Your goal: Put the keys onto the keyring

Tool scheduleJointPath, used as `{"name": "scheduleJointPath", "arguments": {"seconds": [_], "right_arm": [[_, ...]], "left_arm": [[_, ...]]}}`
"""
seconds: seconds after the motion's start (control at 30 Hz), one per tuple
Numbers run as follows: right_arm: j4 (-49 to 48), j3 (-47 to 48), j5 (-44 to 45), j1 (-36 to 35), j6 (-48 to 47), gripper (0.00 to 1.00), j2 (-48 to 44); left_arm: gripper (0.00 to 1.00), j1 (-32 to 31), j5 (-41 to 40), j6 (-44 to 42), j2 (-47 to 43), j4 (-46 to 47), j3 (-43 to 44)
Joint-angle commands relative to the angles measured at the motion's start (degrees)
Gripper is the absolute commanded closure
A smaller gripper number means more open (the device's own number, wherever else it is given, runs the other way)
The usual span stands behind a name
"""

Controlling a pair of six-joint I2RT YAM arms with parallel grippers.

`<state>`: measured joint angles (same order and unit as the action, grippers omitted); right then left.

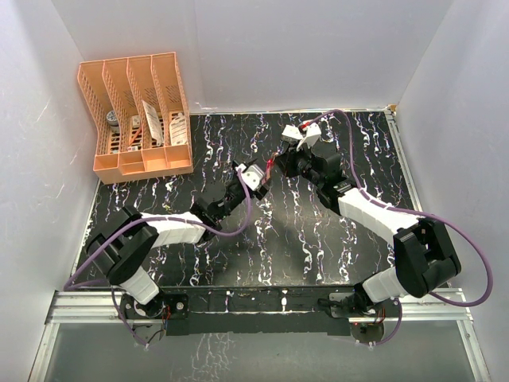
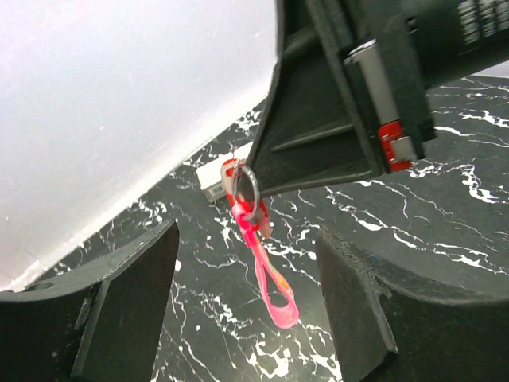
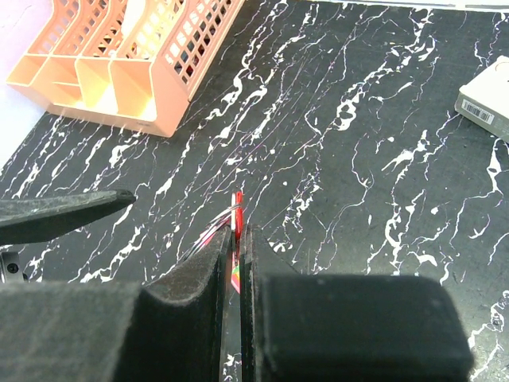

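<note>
My right gripper [image 3: 237,232] pinches the keyring [image 2: 256,231] by a sliver — my wide-open left gripper [image 2: 246,240] could knock it loose approaching.

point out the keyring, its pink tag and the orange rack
keyring [image 2: 254,189]: left wrist view, metal loop
pink tag [image 2: 265,267]: left wrist view, mid strap
orange rack [image 1: 143,164]: top view, front wall

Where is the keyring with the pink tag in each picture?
Top view: the keyring is above the middle of the table, where the two arms meet.
Left wrist: centre, hanging down.
Right wrist: low centre, pinched by the right gripper.
Shared landmark: the black marbled table, seen in all three.
</note>
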<state>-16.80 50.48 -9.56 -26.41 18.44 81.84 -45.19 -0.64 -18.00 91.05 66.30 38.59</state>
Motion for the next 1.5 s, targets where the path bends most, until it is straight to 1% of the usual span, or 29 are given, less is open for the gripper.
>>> {"name": "scheduleJointPath", "arguments": {"seconds": [0.0, 0.1, 0.2, 0.23, 0.7, 0.93, 1.27, 1.47], "right_arm": [[-1.92, 3.28, -1.02, -0.21, 0.73, 1.0, -1.14], [-2.12, 3.06, -1.24, -0.17, 0.84, 1.0, -1.24], [-2.17, 3.05, -1.25, -0.22, 0.84, 1.0, -1.38], [-2.11, 3.09, -1.22, -0.22, 0.74, 1.0, -1.42], [-2.05, 3.14, -2.17, -0.15, 1.06, 1.0, -1.82], [-2.01, 2.96, -2.43, -0.19, 1.09, 1.0, -2.21], [-2.17, 2.61, -2.79, -0.22, 1.26, 1.0, -2.3], [-2.18, 2.39, -2.83, -0.22, 1.28, 1.0, -2.39]], "left_arm": [[0.33, -0.71, 4.05, -4.37, 0.45, 10.33, -0.4], [0.41, -0.81, 4.05, -4.89, 1.67, 12.23, -0.54], [0.52, -0.86, 3.31, -5.06, 2.75, 14.97, -0.79], [0.54, -0.87, 3.06, -5.09, 3.08, 15.29, -0.62], [0.53, -0.86, 4.43, -5.8, 4.95, 13.83, 0.29], [0.58, -0.83, 4.78, -6.69, 6.65, 13.06, 1.44], [0.65, -0.82, 4.33, -8.43, 8.24, 15.28, 2.46], [0.66, -0.85, 4.34, -8.68, 8.79, 16.05, 2.95]]}}
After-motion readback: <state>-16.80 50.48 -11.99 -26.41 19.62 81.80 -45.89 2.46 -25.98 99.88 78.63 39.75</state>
